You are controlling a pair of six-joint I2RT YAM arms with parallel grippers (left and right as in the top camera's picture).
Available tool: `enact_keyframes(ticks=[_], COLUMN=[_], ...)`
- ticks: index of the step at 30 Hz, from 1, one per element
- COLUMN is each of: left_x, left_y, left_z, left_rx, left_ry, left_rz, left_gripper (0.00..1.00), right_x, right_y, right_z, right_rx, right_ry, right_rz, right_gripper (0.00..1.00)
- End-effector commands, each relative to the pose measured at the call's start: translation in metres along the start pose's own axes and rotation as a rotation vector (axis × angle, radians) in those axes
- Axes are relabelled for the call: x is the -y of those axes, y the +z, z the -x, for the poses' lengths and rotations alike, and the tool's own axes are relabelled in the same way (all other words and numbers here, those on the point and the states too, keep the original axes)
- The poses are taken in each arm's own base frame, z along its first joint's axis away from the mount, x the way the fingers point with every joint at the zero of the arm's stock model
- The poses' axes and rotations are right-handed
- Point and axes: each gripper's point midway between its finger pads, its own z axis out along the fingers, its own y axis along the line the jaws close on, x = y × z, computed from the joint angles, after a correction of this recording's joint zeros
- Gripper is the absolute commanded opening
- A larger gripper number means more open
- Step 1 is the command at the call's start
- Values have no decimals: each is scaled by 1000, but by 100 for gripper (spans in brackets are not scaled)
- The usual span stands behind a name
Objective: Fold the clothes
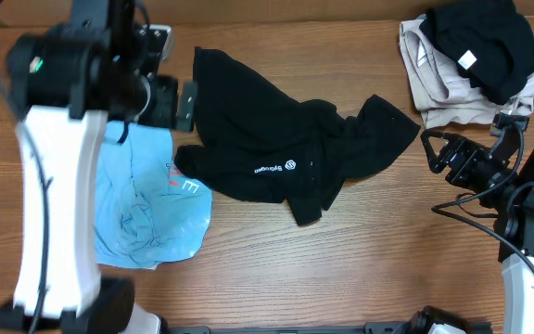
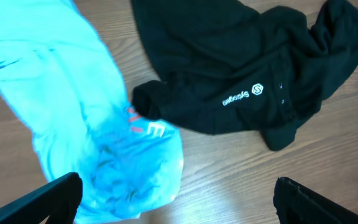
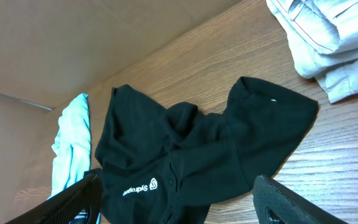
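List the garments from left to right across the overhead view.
Crumpled light blue fabric garment → crumpled black fabric garment with white logo → stack of beige and black fabric garments.

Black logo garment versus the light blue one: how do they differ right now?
The black garment bears a small white logo; the light blue garment has red lettering. The black garment sprawls mid-table; the light blue garment lies left of it in the overhead view. The black garment spreads wider than the light blue garment. Both lie crumpled and unfolded on the table.
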Motion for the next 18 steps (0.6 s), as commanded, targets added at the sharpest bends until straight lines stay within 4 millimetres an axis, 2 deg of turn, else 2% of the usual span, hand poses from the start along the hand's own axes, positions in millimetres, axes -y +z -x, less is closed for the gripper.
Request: enact_keyframes(ticks=[1, 4, 7, 15, 18], left_x=[-14, -16, -23, -52, -63], left_y=[-18, -11, 11, 112, 143], left_z=[-23, -35, -45, -86, -100], left_rx=[41, 69, 78, -14, -24], left_ry=[-77, -112, -169, -310, -358], left_rz=[94, 95, 120, 183, 192], left_gripper=[100, 100, 100, 100, 100], right_x=[-8, -8, -8, -8, -8], right_y=[-4, -4, -4, -3, -3], right_z=[7, 7, 6, 6, 6], right_rx=[15, 15, 14, 12, 12], right_ry=[-27, -27, -26, -25, -25], right_rz=[16, 15, 15, 14, 14], right_gripper=[81, 81, 81, 81, 81])
